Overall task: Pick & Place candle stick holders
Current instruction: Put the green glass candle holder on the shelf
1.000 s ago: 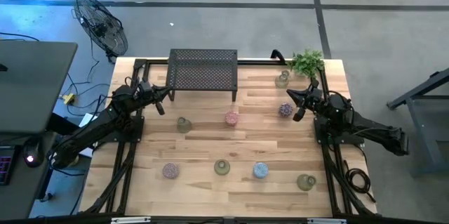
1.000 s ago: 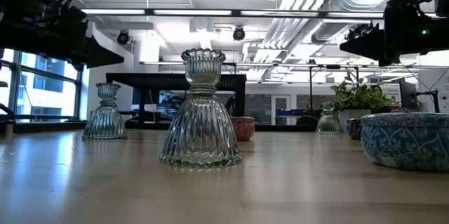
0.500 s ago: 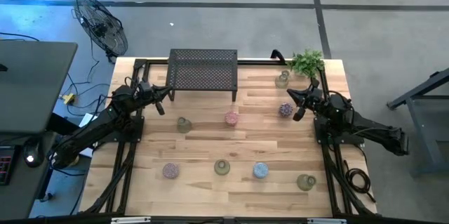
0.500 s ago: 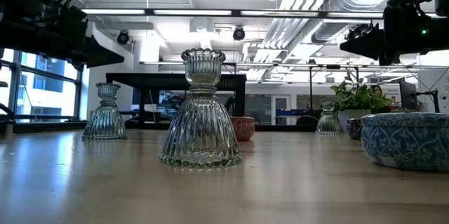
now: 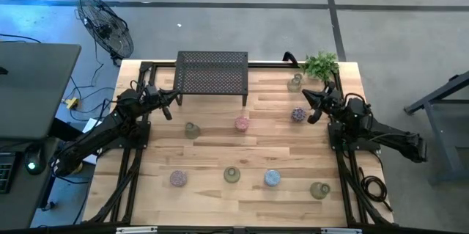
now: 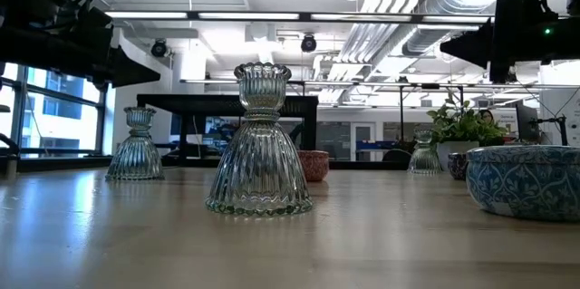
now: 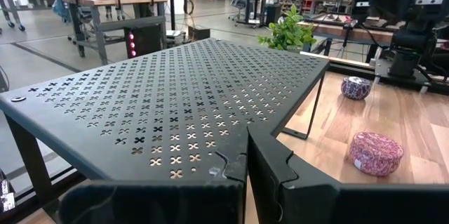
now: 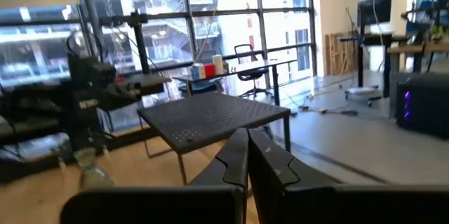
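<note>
Four small glass candle stick holders and four small patterned tins stand on their bases on the wooden table [image 5: 212, 153]. A clear-greenish holder [image 5: 192, 130], a pink tin [image 5: 242, 123] and a purple tin [image 5: 298, 114] stand mid-table. A clear holder [image 5: 295, 82] stands by the plant. A mauve tin [image 5: 178, 179], a clear-greenish holder [image 5: 231, 174], a blue tin [image 5: 272, 178] and a greenish holder [image 5: 319, 189] stand in the near row. My left gripper [image 7: 245, 162] is shut and empty beside the black mesh rack's [image 5: 212, 75] left end. My right gripper [image 8: 247, 155] is shut and empty, above the table just right of the purple tin.
The black mesh rack [image 7: 175, 90] stands on legs at the far middle. A small green potted plant [image 5: 320, 64] stands at the far right. In the low view the near clear holder [image 6: 261, 139] and the blue tin [image 6: 526, 180] stand closest to the near edge.
My right gripper has risen a little, staying shut. The holders have not moved.
</note>
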Controlling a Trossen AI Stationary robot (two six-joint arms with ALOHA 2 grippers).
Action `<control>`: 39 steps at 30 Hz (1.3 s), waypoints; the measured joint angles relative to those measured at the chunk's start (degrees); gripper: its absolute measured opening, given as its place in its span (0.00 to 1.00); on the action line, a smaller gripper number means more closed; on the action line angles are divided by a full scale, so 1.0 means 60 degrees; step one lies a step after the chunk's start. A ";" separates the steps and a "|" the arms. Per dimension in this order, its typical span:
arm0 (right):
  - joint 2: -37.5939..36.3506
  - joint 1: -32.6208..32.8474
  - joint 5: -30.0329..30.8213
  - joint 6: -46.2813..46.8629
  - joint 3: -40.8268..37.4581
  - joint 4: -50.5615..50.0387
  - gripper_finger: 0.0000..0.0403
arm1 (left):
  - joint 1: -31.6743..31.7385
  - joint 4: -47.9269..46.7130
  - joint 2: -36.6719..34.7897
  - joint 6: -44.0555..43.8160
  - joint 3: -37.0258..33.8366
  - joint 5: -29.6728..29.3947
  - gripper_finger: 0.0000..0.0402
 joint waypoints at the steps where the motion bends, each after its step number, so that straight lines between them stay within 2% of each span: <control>1: 0.0000 -0.0002 -0.0001 0.0258 0.0000 -0.0003 0.00 | -0.0002 0.0000 0.0000 0.0000 0.0000 0.0003 0.00; 6: 0.0002 -0.0003 -0.0001 0.0430 0.0000 -0.0099 0.00 | 0.0000 0.0012 0.0000 -0.0156 0.0000 0.0028 0.00; 13: 0.0245 0.0000 -0.0343 0.0722 0.0000 -0.0286 0.00 | 0.0000 0.0116 -0.0004 -0.2243 0.0000 0.0618 0.00; 16: 0.0465 0.0004 -0.0553 0.0977 0.0000 0.0009 0.00 | 0.0000 0.0283 0.0057 -0.2505 0.0080 0.1284 0.00; 19: 0.0755 0.0004 -0.0834 0.1064 0.0000 0.0450 0.00 | -0.0015 -0.0624 0.0270 -0.2471 0.0662 0.2289 0.00; 21: 0.0974 0.0005 -0.1149 0.1051 0.0000 0.0888 0.00 | -0.0108 -0.1023 0.0518 -0.2276 0.1177 0.2420 0.00; 26: 0.1683 0.0007 -0.1758 0.0980 0.0000 0.1883 0.00 | -0.1014 -0.1905 0.1433 -0.1443 0.2408 0.1339 0.00; 29: 0.2173 0.0011 -0.1986 0.0949 0.0000 0.2196 0.00 | -0.1799 -0.2309 0.2197 -0.1234 0.3094 0.0356 0.00; 39: 0.3653 0.0440 -0.1476 0.0065 0.0000 0.3436 0.00 | -0.4244 -0.4093 0.5424 -0.1345 0.4801 -0.1630 0.00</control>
